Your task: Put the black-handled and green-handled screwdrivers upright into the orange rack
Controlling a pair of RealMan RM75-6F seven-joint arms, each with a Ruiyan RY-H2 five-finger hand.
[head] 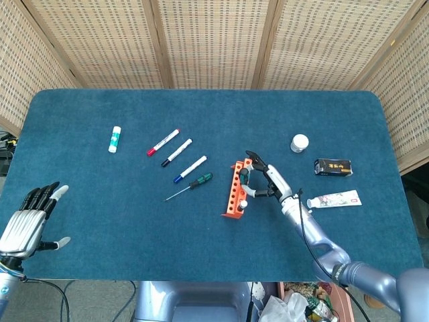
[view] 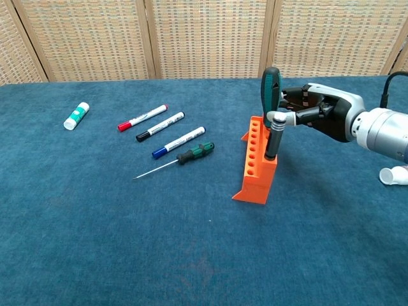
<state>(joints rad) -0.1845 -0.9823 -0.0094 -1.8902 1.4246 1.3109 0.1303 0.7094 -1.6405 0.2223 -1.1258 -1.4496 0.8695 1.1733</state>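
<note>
Orange rack [view: 256,167]: black-handled [view: 273,135] and green-handled screwdrivers [view: 270,86] upright, latter grasped by right hand [view: 319,112]. Left hand [head: 28,220] released. Small green screwdriver [view: 182,159] beside the blue marker.

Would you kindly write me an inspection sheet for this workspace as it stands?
Surface: blue cloth table.
Job's things: orange rack upright; black screwdriver stands in it; green screwdriver upright at the rack, held; a small screwdriver lies flat.
Clutter: three markers, glue stick, white jar, black box, tube.
Hands: right hand holds the green screwdriver; left hand open at the table's edge.
Cables: one along the right forearm.
Surroundings: wicker screens.
</note>
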